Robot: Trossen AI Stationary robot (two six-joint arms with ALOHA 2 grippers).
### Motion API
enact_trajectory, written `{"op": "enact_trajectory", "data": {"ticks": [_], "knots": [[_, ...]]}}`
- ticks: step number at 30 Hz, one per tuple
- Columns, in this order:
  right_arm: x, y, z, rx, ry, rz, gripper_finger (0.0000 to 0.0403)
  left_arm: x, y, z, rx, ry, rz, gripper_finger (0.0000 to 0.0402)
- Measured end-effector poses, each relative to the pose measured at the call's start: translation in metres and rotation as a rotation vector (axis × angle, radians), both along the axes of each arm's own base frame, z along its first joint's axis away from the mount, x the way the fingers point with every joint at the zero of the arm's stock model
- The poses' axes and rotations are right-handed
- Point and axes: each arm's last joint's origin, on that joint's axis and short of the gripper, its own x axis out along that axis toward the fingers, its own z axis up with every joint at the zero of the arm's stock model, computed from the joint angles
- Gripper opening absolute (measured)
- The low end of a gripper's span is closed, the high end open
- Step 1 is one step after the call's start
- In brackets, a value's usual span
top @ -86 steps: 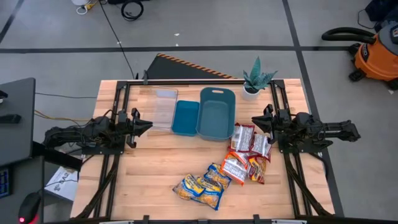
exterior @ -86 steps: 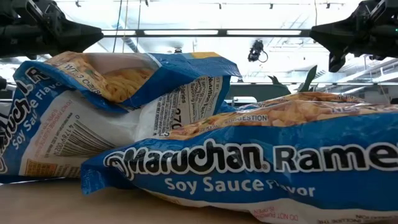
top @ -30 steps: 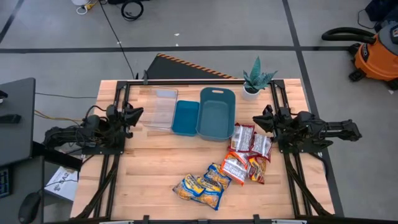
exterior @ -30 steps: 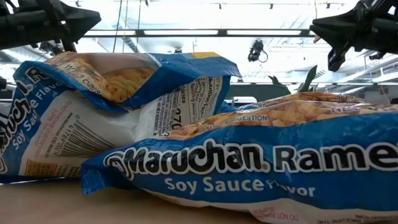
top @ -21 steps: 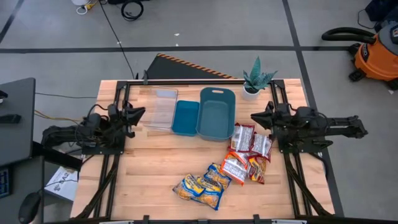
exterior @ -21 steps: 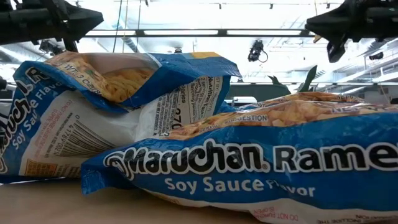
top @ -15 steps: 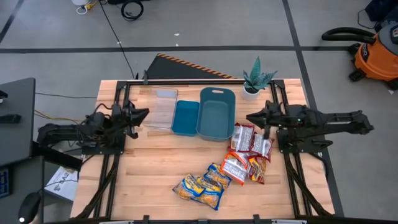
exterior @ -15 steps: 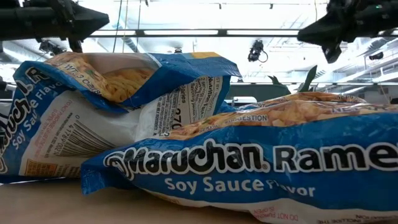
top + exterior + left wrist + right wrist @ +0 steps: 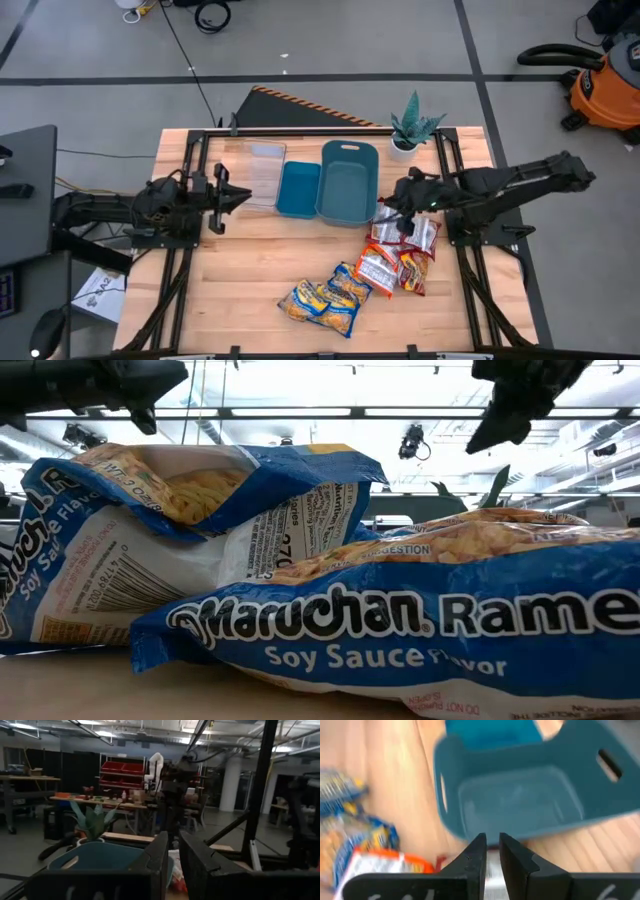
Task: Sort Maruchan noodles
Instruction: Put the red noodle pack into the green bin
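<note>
High view: right end effector [image 9: 400, 213], fingers nearly pressed together, has swung out over red-and-white crinkly plastic noodle packets [image 9: 404, 229], so picking looks imminent.

1. Maruchan noodles, yellow-and-blue packets [image 9: 325, 298]: a heap near the surface's front edge; about three, exact count unclear where they overlap.
2. Maruchan noodles, red-and-white and orange-red packets [image 9: 403, 243]: a cluster of about five, overlapping.
3. Blue bins: two, one large [image 9: 348, 181], one small [image 9: 297, 188].
4. Clear container [image 9: 264, 170]: one.
5. Potted plant [image 9: 411, 126]: one.
</note>
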Motion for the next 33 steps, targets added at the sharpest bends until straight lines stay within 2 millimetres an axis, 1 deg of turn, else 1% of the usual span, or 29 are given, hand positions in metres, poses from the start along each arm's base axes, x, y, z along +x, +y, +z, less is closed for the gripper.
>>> {"op": "enact_trajectory", "data": {"ticks": [4, 8, 13, 17, 22, 25, 33], "knots": [[0.013, 0.007, 0.0, -0.04, 0.205, 0.013, 0.0058, 0.002, 0.002, -0.001, -0.012, 0.018, 0.047, 0.0054], [0.019, 0.01, -0.002, -0.016, 0.358, 0.022, 0.0058, 0.003, 0.002, -0.002, -0.027, 0.023, 0.06, 0.0082], [0.016, 0.017, -0.01, 0.09, 0.569, -0.046, 0.007, 0.003, 0.002, -0.002, -0.018, 0.023, 0.061, 0.0135], [0.011, 0.028, -0.02, 0.146, 0.704, -0.11, 0.0097, 0.003, 0.002, -0.002, 0.031, 0.03, 0.067, 0.0162], [0.013, 0.05, -0.033, 0.169, 0.787, -0.14, 0.0143, 0.003, 0.002, -0.002, 0.061, 0.033, 0.074, 0.0166], [0.015, 0.063, -0.042, 0.17, 0.831, -0.16, 0.0162, 0.003, 0.002, -0.002, 0.064, 0.034, 0.077, 0.0166], [0.018, 0.09, -0.069, 0.11, 0.928, -0.251, 0.0163, 0.003, 0.002, -0.002, 0.066, 0.034, 0.078, 0.0166]]}}
